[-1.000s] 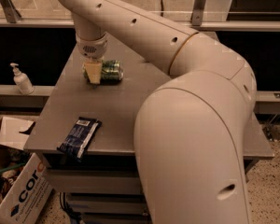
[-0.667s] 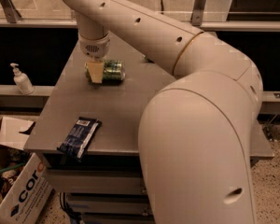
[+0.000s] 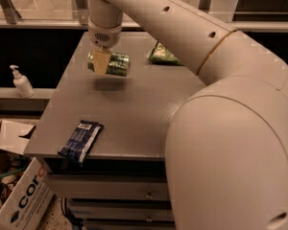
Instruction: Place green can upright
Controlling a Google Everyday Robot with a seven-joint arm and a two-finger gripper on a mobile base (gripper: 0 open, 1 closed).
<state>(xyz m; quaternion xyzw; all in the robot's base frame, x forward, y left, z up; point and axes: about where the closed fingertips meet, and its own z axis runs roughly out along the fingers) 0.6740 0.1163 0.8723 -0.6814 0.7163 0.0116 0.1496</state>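
The green can [image 3: 114, 64] is held on its side a little above the grey table [image 3: 134, 114], over the far left part; its shadow lies on the tabletop below it. My gripper [image 3: 100, 61] comes straight down from the arm and is shut on the can's left end. A pale finger [image 3: 102, 62] covers the front of that end. The can's right end points to the right.
A green crinkly snack bag [image 3: 163, 55] lies at the back of the table, right of the can. A dark blue snack packet [image 3: 81, 139] lies at the front left edge. A white pump bottle [image 3: 22, 81] and a cardboard box [image 3: 19, 200] stand left of the table. My arm's body fills the right.
The can has been lifted off the table in my gripper and now hangs above it, still on its side. The green snack bag has come into view behind it.
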